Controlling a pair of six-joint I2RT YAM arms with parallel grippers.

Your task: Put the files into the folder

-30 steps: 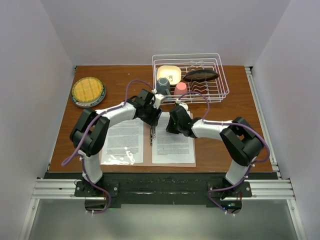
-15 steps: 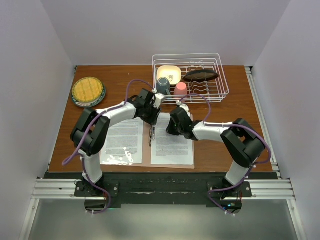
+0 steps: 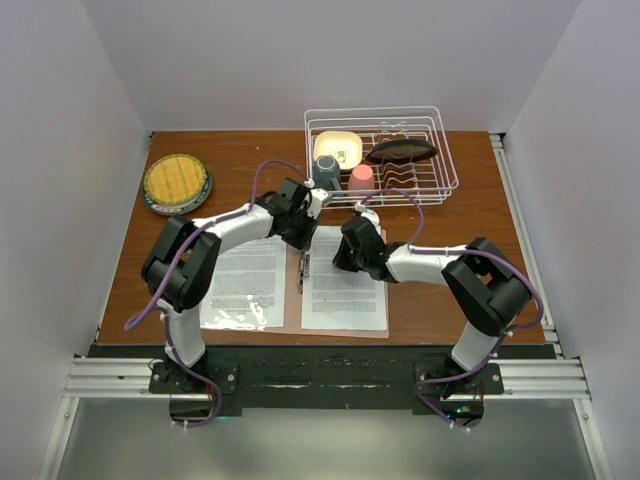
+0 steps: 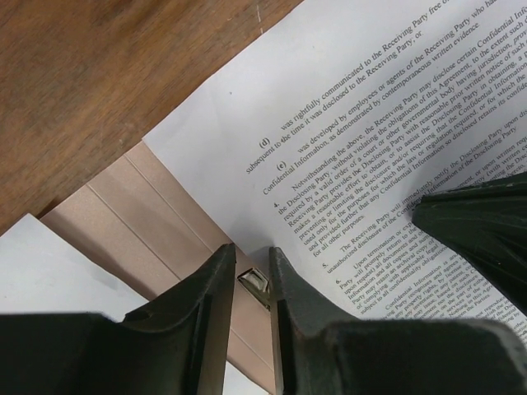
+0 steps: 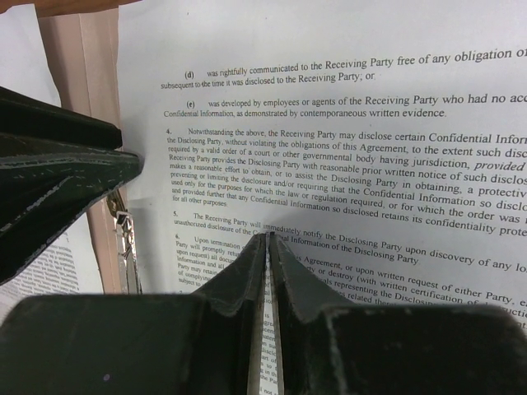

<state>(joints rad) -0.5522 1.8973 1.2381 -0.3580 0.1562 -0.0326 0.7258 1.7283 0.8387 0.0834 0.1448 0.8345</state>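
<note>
The salmon-pink folder [image 3: 294, 300] lies open near the table's front edge. One printed sheet [image 3: 245, 282] lies on its left leaf and one [image 3: 345, 292] on its right leaf. My left gripper [image 3: 303, 243] is at the top of the spine. In the left wrist view its jaws [image 4: 251, 276] are closing on the silver clip [image 4: 255, 285], next to the right sheet [image 4: 370, 123] and the folder's bare spine [image 4: 140, 214]. My right gripper [image 3: 341, 256] is shut, its tips [image 5: 267, 239] pressing on the right sheet [image 5: 370, 123]. The clip [image 5: 125, 230] shows to their left.
A white wire dish rack [image 3: 447, 160] stands at the back right with a cream bowl [image 3: 338, 148], a dark dish [image 3: 401, 151], a blue-grey cup [image 3: 327, 172] and a pink cup [image 3: 360, 179]. A plate with a yellow round [image 3: 176, 182] sits at the back left.
The right sheet has slid a little left toward the spine and nearer the front edge, with my right gripper on it. The left gripper has stayed at the clip.
</note>
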